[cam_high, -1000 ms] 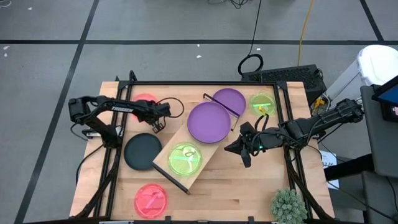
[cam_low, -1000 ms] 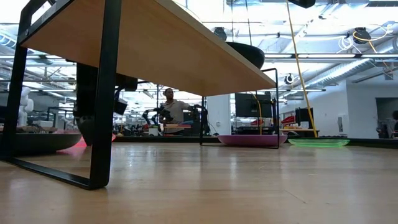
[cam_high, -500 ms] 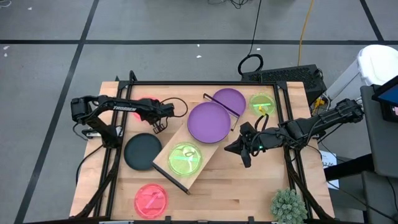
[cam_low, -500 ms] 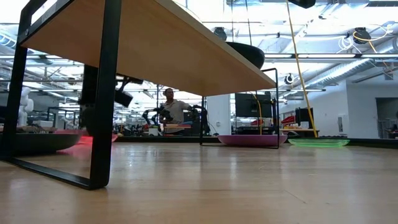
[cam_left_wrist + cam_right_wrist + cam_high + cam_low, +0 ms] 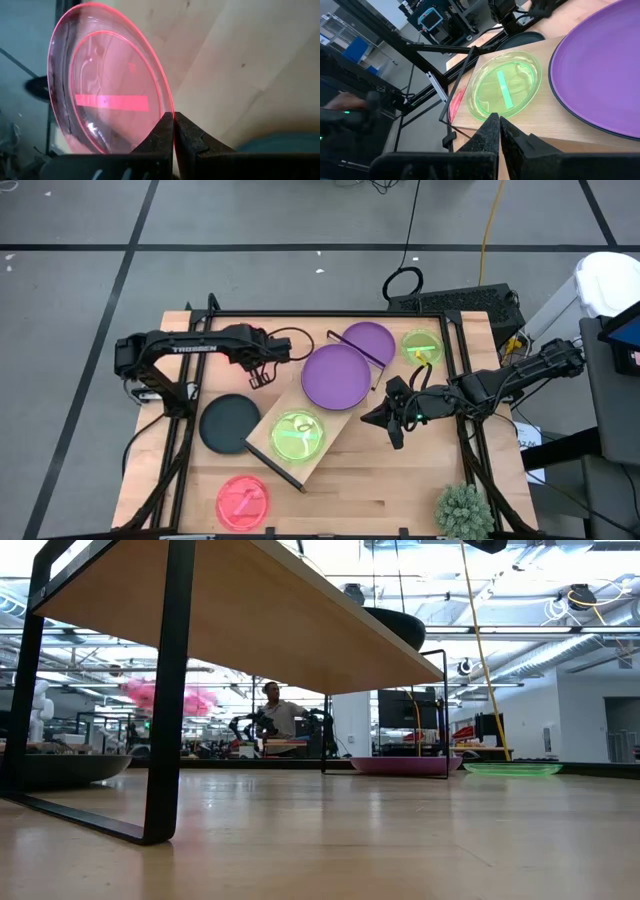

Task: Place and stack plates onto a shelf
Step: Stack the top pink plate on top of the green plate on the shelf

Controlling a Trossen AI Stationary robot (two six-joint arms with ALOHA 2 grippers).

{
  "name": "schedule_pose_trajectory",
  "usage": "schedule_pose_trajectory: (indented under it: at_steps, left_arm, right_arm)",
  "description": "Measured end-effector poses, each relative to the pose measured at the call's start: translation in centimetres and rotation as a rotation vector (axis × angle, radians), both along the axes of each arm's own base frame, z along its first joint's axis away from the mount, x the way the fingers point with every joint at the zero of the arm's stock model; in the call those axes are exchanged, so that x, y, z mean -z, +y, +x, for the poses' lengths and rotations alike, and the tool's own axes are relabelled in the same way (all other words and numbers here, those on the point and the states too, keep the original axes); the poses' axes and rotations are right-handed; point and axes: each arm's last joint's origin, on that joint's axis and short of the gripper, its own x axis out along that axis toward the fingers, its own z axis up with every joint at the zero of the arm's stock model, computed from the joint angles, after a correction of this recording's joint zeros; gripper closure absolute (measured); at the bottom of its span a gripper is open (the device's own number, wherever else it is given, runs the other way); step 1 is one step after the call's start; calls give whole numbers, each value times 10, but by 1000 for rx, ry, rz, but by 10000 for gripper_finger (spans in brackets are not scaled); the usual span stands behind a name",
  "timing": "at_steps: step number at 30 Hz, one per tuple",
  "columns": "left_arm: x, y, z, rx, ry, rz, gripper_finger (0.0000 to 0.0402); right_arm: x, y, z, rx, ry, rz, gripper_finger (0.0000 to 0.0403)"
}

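My left gripper is shut on a small translucent pink plate, which is off the table and shows raised in the low view. The light-wood shelf lies slantwise mid-table and carries a purple plate and a lime-green plate. A dark teal plate and a second pink plate lie flat on the table. A second purple plate and a second lime-green plate lie at the far side. My right gripper is shut and empty, right of the shelf. My left gripper pinches the pink plate's rim between its two fingers, at one spot on the edge. The plate is lifted clear of the table and stands steeply tilted, reaching away beyond the fingertips.
A spiky green plant stands at the near right corner. Black frame rails run along the table's left and right sides. The shelf's black frame end stands close in the low view. A person shows in the room behind.
My left gripper has risen and gone a little toward the table's right with the pink plate. The plate, which lay on the table near the far left, is now lifted clear and tipped steeply. My right arm has kept still.
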Motion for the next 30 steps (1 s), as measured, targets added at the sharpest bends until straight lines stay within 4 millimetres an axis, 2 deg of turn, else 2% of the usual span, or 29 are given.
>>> schedule_pose_trajectory:
  at_steps: [8,14,18,25,30]
  left_arm:
    - [-72,-20,3,5,-75,28,399]
    - [-122,-48,-2,28,-314,6,399]
    - [-141,-71,-5,138,-399,-34,399]
    - [-172,-107,-12,229,-543,-82,399]
    - [-182,-129,-10,209,-605,-169,399]
  right_arm:
    - [1,0,0,-9,5,-25,403]
    - [1,0,-1,-21,8,-52,403]
    - [3,0,-1,-42,22,-103,403]
    - [5,-1,-5,-104,59,-150,403]
    - [3,0,-10,-158,58,-121,403]
